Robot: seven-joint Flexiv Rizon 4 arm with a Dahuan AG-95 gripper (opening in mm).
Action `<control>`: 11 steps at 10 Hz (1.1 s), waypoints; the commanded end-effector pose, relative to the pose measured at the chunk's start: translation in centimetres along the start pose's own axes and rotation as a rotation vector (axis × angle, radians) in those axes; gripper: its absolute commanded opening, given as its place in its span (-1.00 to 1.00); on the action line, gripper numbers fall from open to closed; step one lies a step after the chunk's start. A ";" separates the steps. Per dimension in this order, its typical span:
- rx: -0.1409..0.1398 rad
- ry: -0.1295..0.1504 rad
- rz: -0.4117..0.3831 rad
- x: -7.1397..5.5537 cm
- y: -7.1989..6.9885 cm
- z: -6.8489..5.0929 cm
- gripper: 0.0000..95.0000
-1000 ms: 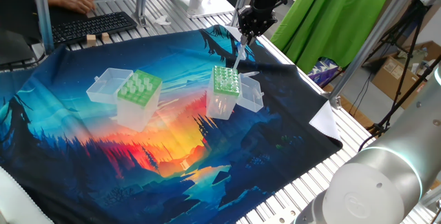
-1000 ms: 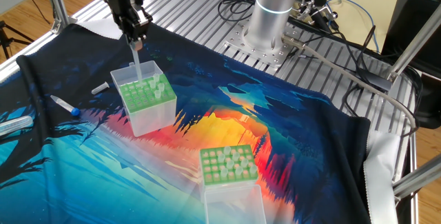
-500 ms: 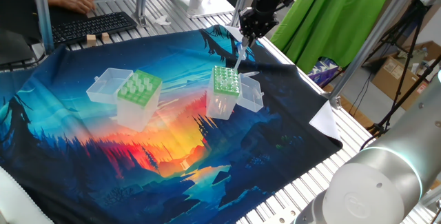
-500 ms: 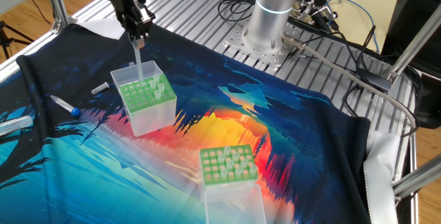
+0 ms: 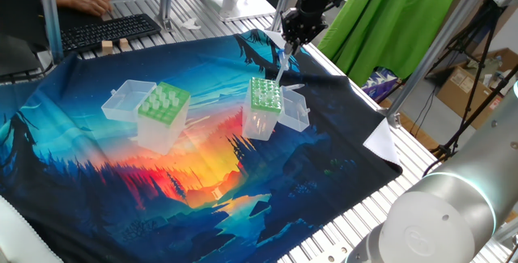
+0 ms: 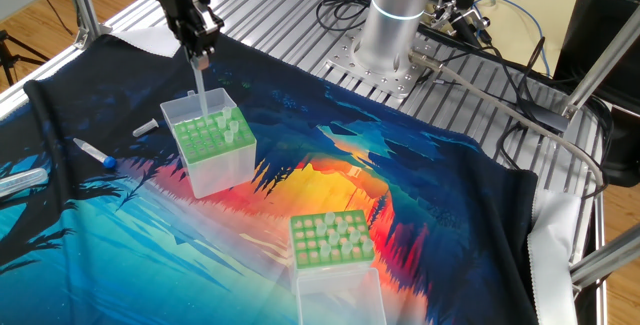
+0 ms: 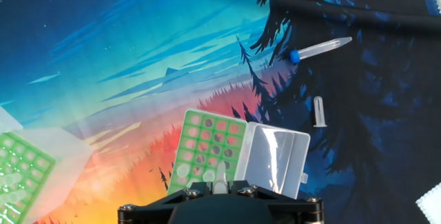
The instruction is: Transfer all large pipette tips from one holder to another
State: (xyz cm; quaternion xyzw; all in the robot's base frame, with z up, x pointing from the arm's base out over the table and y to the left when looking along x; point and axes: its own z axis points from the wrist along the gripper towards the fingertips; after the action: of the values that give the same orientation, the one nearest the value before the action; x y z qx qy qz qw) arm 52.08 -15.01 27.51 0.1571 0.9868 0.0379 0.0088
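Slatted aluminium table point(image 6: 300, 5) w/ a printed cloth point(image 5: 121, 198) over it: glossy fabric, dark blue forest silhouettes round an orange-red sunset centre. Gripper point(image 5: 286, 48) is black, points down, jaws clamped on one of the large pipette tips point(image 6: 198, 93): long slim translucent whitish cone, wide end up between the fingers, narrow end hanging just over the far edge of the green top plate of the narrower holder point(image 6: 214, 148). That box has clear plastic walls, mid-green grid plate w/ close-set round holes; a few tips already stand in the holes on one side, wide collars poking up. Its clear hinged lid point(image 7: 275, 160) lies folded open flat beside it, rounded-square, shiny. Hand view looks straight down the held tip point(image 7: 220, 180), seen end-on above the grid. Other holder point(image 5: 159, 117) sits well apart on the cloth, wider clear box w/ lighter green plate, rows of whitish tip tops sticking up from it, clear lid hinged open behind. Loose on the dark part of the cloth: a clear tube w/ blue cap point(image 7: 321, 48) lying on its side, and a small clear capless tube point(image 7: 318, 111) near it. Silver cylindrical arm base point(image 6: 398, 15) bolted to the table, cables point(image 6: 500, 75) trailing off it. Green curtain point(image 5: 396, 20) behind; keyboard point(image 5: 105, 30) at the far end.
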 end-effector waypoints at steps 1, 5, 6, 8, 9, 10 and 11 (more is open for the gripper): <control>-0.001 0.000 0.004 0.0 0.0 0.0 -1.00; -0.004 0.001 0.005 0.3 -0.2 0.2 -1.00; -0.007 0.001 0.007 0.3 -0.2 0.2 -1.00; -0.004 0.000 0.004 0.3 -0.2 0.3 -1.00; -0.003 0.002 0.006 0.4 -0.3 0.0 -1.00; -0.002 0.003 0.006 0.4 -0.3 0.0 -1.00; -0.001 0.001 0.008 0.4 -0.3 0.0 -1.00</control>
State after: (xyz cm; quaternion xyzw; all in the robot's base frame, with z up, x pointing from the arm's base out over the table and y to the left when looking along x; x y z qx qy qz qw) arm 51.71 -15.21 27.40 0.1612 0.9861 0.0390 0.0079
